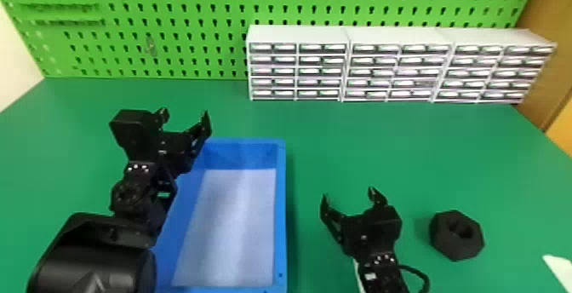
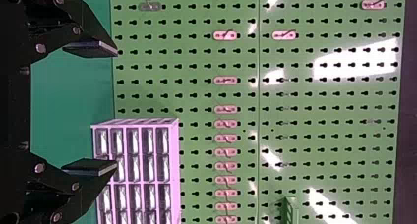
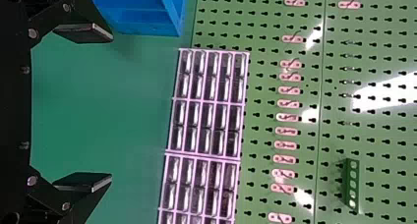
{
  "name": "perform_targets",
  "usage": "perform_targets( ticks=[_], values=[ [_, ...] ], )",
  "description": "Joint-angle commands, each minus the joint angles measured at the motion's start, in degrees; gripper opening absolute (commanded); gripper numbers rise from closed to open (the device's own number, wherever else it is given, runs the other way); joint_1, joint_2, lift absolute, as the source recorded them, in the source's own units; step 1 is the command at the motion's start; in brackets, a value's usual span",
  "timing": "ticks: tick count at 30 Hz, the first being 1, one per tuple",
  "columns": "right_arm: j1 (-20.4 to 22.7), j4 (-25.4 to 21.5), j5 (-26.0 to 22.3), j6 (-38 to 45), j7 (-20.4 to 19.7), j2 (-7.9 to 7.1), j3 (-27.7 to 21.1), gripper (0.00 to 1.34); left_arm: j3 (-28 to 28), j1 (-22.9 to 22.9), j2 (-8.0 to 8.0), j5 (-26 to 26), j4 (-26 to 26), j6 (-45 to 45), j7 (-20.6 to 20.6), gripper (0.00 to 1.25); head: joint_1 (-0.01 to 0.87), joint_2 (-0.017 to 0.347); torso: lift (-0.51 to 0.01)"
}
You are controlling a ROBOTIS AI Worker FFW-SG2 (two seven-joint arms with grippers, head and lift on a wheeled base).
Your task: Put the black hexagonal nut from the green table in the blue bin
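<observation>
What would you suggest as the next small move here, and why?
Probably shift the right gripper rightward to line up with the black hexagonal nut: its fingers are open and empty, and the nut lies on the green table to its right, away from the blue bin.

Near the right gripper, on its right, the black hexagonal nut lies on the green table; to its left sits the blue bin (pale-bottomed), beside the left gripper.
</observation>
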Motion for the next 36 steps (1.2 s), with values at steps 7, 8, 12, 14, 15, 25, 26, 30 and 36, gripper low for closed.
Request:
perform_targets(
  ticks=[7, 8, 12, 14, 15, 25, 26, 30, 36],
  values=[
    [-0.3, 0.6, -0.2, -1.2, -0.8, 0.05, 0.8, 1.06, -0.1, -0.1, 0.00, 0.0, 0.0, 0.0, 0.0, 0.80, 0.686, 0.052, -0.097],
    [-0.3, 0.6, -0.2, -1.2, -0.8, 0.05, 0.9, 1.06, -0.1, -0.1, 0.00, 0.0, 0.0, 0.0, 0.0, 0.80, 0.686, 0.052, -0.097],
    [-0.4, 0.6, -0.2, -1.2, -0.9, 0.05, 1.0, 1.06, 0.0, -0.1, 0.00, 0.0, 0.0, 0.0, 0.0, 0.80, 0.686, 0.052, -0.097],
    [-0.4, 0.6, -0.2, -1.2, -0.9, 0.05, 1.0, 1.06, 0.0, -0.1, 0.00, 0.0, 0.0, 0.0, 0.0, 0.80, 0.686, 0.052, -0.097],
    [-0.5, 0.6, -0.2, -1.2, -0.9, 0.05, 1.1, 1.06, 0.0, -0.1, 0.00, 0.0, 0.0, 0.0, 0.0, 0.80, 0.686, 0.052, -0.097],
    [-0.6, 0.6, -0.3, -1.2, -0.9, 0.05, 1.1, 1.04, 0.0, -0.1, 0.00, 0.0, 0.0, 0.0, 0.0, 0.80, 0.686, 0.052, -0.097],
    [-0.6, 0.6, -0.5, -1.2, -0.9, 0.05, 1.1, 1.04, 0.0, -0.1, 0.00, 0.0, 0.1, 0.0, -0.1, 0.80, 0.686, 0.052, -0.097],
    [-0.9, 0.6, -1.4, -1.2, -0.8, 0.05, 1.4, 1.04, 0.1, 0.0, 0.00, 0.0, 0.0, 0.0, 0.0, 0.80, 0.686, 0.052, -0.097],
    [-2.4, 0.0, -3.9, 0.1, -0.7, -0.44, 1.2, 1.04, 0.2, 0.0, 0.00, 0.0, 0.0, -0.1, 0.0, 0.80, 0.686, 0.052, -0.097]
  ],
)
